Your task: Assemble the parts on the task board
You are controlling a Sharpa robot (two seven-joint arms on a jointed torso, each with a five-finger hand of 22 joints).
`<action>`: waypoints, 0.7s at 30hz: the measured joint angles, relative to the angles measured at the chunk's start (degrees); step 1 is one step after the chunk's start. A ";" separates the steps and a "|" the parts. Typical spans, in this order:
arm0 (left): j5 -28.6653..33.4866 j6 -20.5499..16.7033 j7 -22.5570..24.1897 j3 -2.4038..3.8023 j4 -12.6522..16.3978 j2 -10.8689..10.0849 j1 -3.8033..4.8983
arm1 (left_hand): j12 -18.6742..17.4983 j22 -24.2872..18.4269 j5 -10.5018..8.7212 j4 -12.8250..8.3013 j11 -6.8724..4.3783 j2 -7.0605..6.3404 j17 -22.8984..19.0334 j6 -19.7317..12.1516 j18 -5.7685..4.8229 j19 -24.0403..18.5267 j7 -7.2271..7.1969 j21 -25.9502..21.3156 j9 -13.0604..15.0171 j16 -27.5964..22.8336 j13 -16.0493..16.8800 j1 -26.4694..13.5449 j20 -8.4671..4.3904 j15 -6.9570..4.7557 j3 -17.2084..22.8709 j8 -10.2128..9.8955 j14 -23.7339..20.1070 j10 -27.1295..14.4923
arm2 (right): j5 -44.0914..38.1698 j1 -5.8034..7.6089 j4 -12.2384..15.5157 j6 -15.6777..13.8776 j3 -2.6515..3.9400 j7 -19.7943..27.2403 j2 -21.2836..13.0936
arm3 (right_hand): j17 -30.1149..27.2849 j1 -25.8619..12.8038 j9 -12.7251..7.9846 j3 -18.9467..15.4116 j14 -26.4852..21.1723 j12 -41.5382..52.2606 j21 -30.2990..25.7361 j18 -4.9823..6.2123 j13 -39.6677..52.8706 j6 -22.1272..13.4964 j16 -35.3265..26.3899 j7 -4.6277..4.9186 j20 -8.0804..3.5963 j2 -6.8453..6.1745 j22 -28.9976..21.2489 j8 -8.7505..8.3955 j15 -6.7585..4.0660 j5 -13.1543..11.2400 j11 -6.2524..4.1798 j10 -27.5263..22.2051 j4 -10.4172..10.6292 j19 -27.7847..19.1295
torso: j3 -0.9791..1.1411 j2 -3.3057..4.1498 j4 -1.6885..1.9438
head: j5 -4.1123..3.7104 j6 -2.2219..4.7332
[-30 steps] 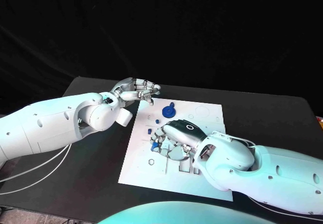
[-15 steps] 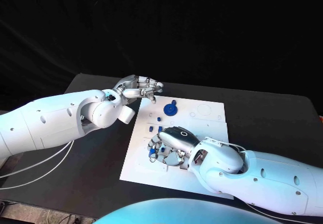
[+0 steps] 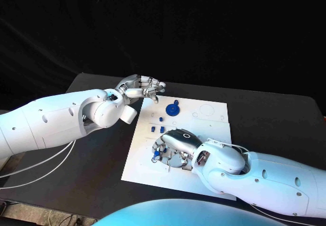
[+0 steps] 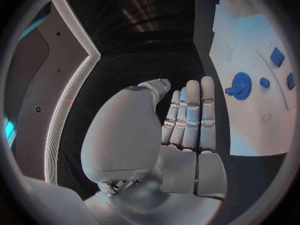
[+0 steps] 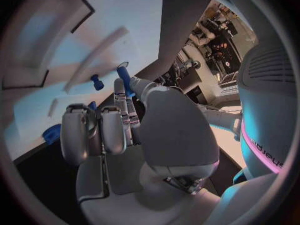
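The white task board [image 3: 210, 117] lies in the middle of the black table. A blue gear [image 3: 172, 109] sits near its far edge, with small blue parts [image 3: 153, 128] just nearer. My right hand [image 3: 174, 145] is low over the board's near-left area. In the right wrist view a small blue peg [image 5: 124, 78] is pinched between thumb and finger, and another blue peg [image 5: 97, 81] stands on the board [image 5: 112, 15]. My left hand [image 3: 141, 87] hovers off the board's far-left corner, fingers straight and holding nothing. The left wrist view shows the gear [image 4: 240, 82] beyond that hand [image 4: 187, 120].
The black table [image 3: 272, 117] has bare room right of the board and along its left side. Recessed outlines and slots mark the board's far right [image 3: 204, 113]. The white left forearm [image 3: 61, 117] stretches over the table's left part.
My right hand has slid a little toward the board's near-left area and settled lower, fingers drawn in round the small blue peg. The left hand has barely moved.
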 measured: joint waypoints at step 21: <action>-0.01 0.08 -0.02 -0.01 -0.13 0.16 -0.01 | 0.00 0.00 0.00 0.00 0.00 0.00 0.01 0.00 0.00 0.00 0.00 0.00 0.00 0.00 0.01 0.00 0.00 0.00 0.00 0.00 0.00 0.00 | -0.14 -0.50 0.01 0.31 0.05 0.34 0.13 | 0.00 -0.23 0.15 0.23 0.00 0.04 0.00 0.00 0.08 -0.07 0.00 0.48 0.00 -0.24 -0.01 0.08 0.00 -0.01 0.01 0.01 -0.24 0.00 | 0.00 -0.04 0.03 | 0.25 -0.37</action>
